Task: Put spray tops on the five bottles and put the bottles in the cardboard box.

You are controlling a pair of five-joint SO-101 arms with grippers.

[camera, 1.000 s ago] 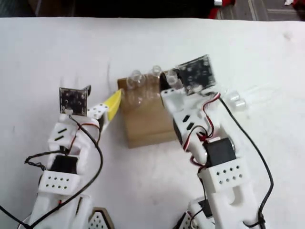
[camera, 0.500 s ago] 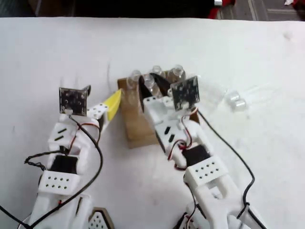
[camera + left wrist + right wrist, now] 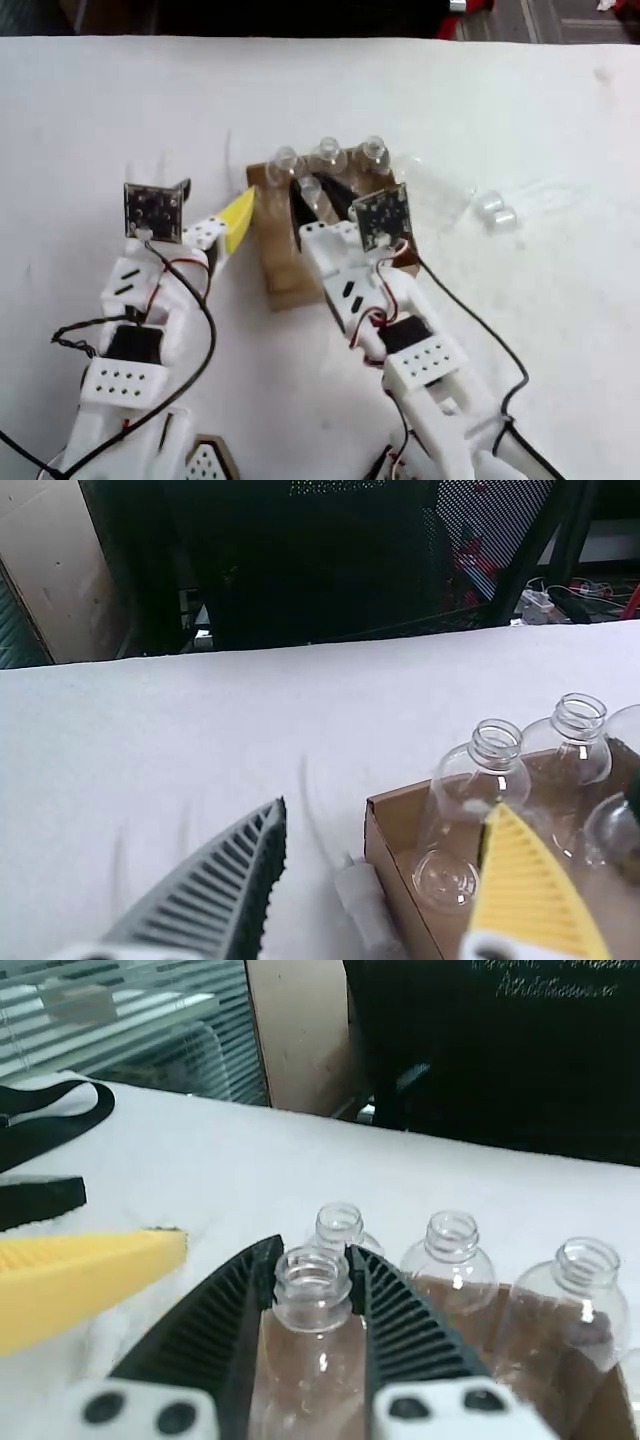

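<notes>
Nearest the arms' bases, the left claw (image 3: 388, 810) is seen spread wide just beside the left wall of the cardboard box (image 3: 285, 268). Its grey finger (image 3: 225, 885) and yellow finger (image 3: 525, 890) are set well apart, with nothing gripped between them. The yellow finger is placed close to the box's left wall, though whether it touches cannot be told. To its right, the right claw (image 3: 312, 1258) is positioned over the box, and its black ribbed jaws are clamped round the neck of a clear bottle (image 3: 312, 1365), which is held upright with its mouth open. Whether this held bottle rests on the box floor cannot be told. Just beyond it, three more bottles (image 3: 327, 153) are stood upright in a row along the far side of the box, close together, each with an open neck. Farther off to the right, right beside the box, clear bottles (image 3: 496, 211) are laid on their sides on the white worktop (image 3: 450, 95); their number cannot be made out
</notes>
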